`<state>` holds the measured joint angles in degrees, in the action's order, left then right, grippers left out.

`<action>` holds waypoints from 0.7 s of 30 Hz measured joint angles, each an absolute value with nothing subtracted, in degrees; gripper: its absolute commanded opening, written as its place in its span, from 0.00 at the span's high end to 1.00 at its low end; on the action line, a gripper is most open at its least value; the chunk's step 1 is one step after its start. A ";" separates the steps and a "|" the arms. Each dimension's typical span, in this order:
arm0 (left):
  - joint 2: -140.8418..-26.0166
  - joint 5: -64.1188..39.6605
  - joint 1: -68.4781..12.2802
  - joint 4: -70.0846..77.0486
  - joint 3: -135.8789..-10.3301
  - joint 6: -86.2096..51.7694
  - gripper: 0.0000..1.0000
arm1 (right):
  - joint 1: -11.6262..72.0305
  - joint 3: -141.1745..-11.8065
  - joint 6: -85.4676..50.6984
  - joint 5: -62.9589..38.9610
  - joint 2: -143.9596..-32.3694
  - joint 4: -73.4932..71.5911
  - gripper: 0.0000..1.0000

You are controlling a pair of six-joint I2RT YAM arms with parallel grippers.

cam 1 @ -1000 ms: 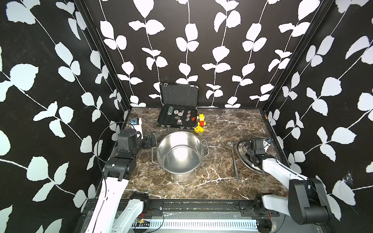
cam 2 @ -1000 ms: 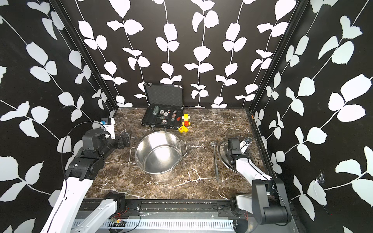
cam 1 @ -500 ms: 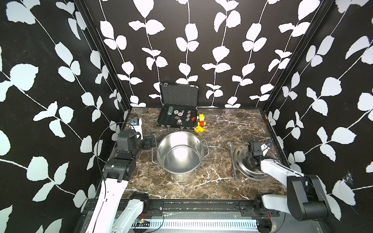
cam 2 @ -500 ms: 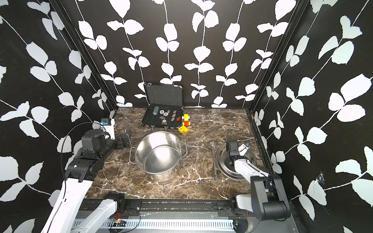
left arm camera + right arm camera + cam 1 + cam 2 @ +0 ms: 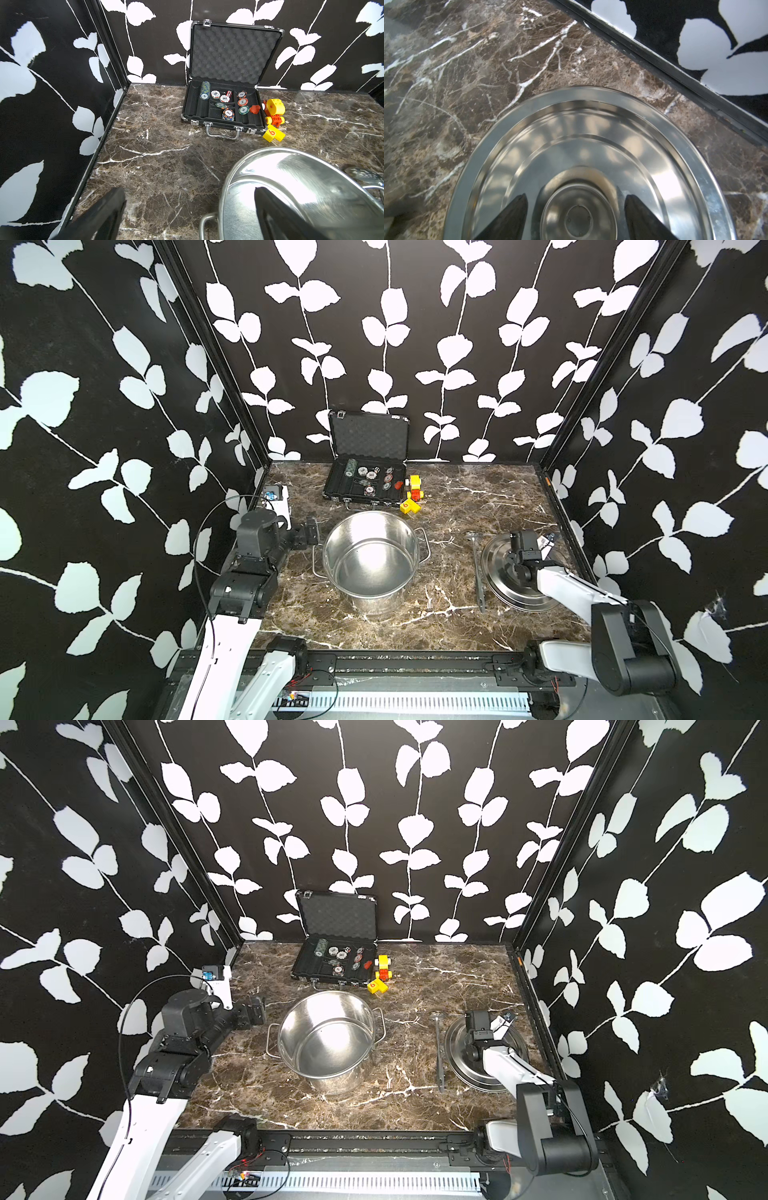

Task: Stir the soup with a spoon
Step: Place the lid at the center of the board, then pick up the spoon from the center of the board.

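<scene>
Top views both show the brown marble table (image 5: 478, 497) with the steel pot (image 5: 370, 568) upright at its middle and the round lid (image 5: 496, 572) lying flat to the robot's right of it. An open black case (image 5: 370, 437) sits at the back wall. The spoon (image 5: 478, 568) lies flat on the marble between pot and lid, just beside the lid's rim, untouched. The right gripper (image 5: 576, 196) hangs over the lid, fingers spread clear of the knob (image 5: 578, 218). The left gripper (image 5: 188, 190) gapes wide beside the pot, holding nothing.
</scene>
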<state>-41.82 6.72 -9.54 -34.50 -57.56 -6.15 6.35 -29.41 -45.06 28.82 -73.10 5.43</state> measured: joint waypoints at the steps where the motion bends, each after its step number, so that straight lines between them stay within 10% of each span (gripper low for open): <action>1: -41.60 6.74 -9.54 -34.48 -57.58 -5.93 0.01 | 6.35 -29.78 -44.05 28.21 -72.40 6.24 0.23; 21: -38.81 -8.62 -9.54 -25.17 -52.95 3.97 0.01 | 14.04 -38.33 -22.76 -11.62 -74.81 15.57 0.43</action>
